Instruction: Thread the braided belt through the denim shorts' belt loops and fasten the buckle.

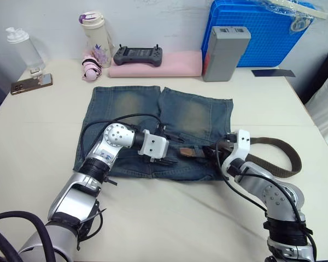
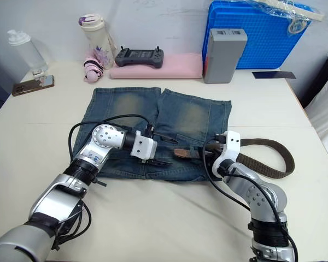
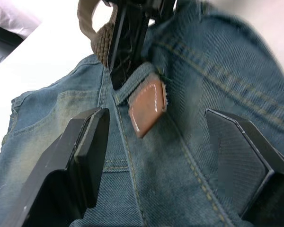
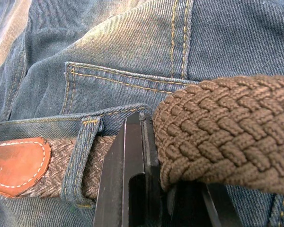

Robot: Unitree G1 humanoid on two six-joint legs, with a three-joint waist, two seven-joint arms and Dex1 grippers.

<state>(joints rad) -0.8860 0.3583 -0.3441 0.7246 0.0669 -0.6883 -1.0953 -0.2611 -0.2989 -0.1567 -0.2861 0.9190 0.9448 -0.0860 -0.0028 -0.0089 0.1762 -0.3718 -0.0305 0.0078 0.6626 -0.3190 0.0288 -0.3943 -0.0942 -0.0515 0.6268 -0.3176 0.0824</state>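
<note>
the shorts (image 1: 153, 123) lie flat mid-desk, waistband toward the near edge. along that waistband the belt (image 2: 265, 161) runs side to side, its long axis parallel to the near edge. the right pincer (image 2: 212, 152) is clamped on the belt just beside a loop (image 4: 84, 158), and the leather tip (image 3: 146, 108) has passed through that loop and points toward the left pincer (image 1: 163, 161). that pincer stands apart, fingers (image 3: 80, 156) either side of the tip, so the left arm is nearer to draw it on. the rest of the belt curls back in a loop toward the desk's right edge. i cannot make out the buckle.
</note>
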